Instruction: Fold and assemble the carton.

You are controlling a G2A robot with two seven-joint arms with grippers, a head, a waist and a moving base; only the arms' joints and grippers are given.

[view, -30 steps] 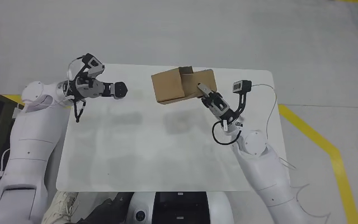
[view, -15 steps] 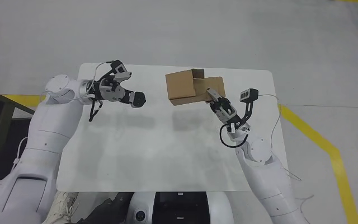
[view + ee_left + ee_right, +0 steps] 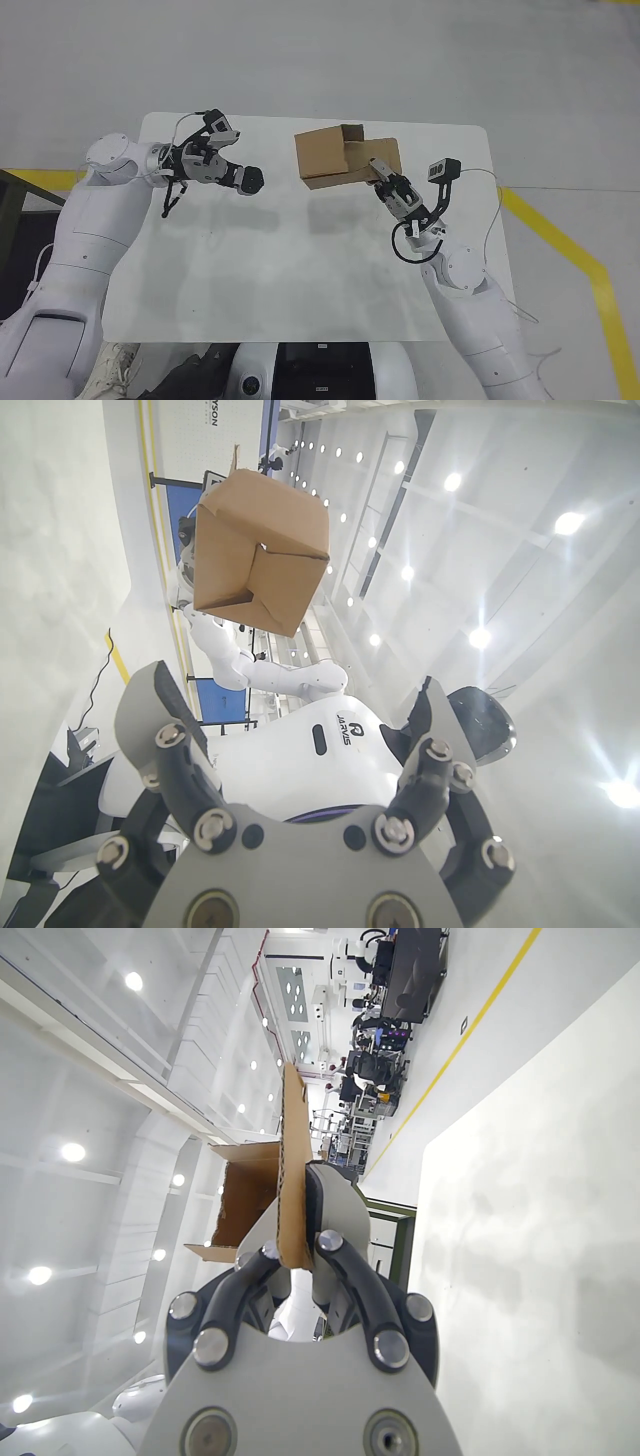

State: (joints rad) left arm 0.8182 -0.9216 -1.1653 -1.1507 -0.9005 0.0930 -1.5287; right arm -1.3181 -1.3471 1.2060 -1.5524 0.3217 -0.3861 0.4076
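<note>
Over the white table (image 3: 300,270), pinching the carton (image 3: 330,157) by one flap in the right gripper (image 3: 381,175), holding it aloft, nudged slightly rightward, with the wide-spread left gripper (image 3: 251,180) swung in closer, not yet touching, seemingly lining up a two-handed fold.

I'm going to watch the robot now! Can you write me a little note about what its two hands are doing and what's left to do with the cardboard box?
Right gripper: shut on one flap of the carton, which seems to be held up off the table.
Left gripper: open and empty, over the table, apart from the carton and pointed at it.
Done: the carton is opened into a box shape, and the end facing the left gripper looks folded shut.
Left: the end at the right gripper is open with flaps sticking out. Those need folding in, probably with the left gripper's help.
</note>
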